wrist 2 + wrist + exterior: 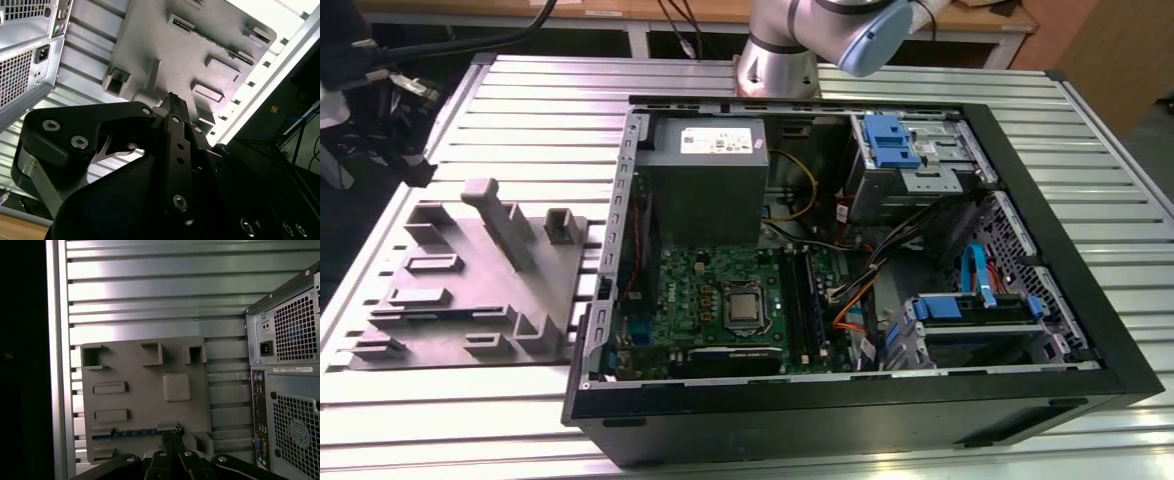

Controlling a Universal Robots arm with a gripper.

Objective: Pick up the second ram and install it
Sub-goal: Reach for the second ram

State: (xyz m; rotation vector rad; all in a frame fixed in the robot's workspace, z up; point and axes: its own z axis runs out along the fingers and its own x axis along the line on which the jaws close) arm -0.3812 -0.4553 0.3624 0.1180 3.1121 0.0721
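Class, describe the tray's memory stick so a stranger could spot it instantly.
On the ribbed metal table, beside the computer case, lies a grey moulded plastic tray. Near one edge sits a thin dark circuit-board stick, the only dark, blue-flecked strip on it.

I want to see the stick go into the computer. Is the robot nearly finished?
Not nearly. Nothing looks done yet: the second ram lies on edge in the grey tray. In hand: nothing. The shut hand hovers above the tray, by one end of that stick. Left: both picking it up and fitting it into the open computer.
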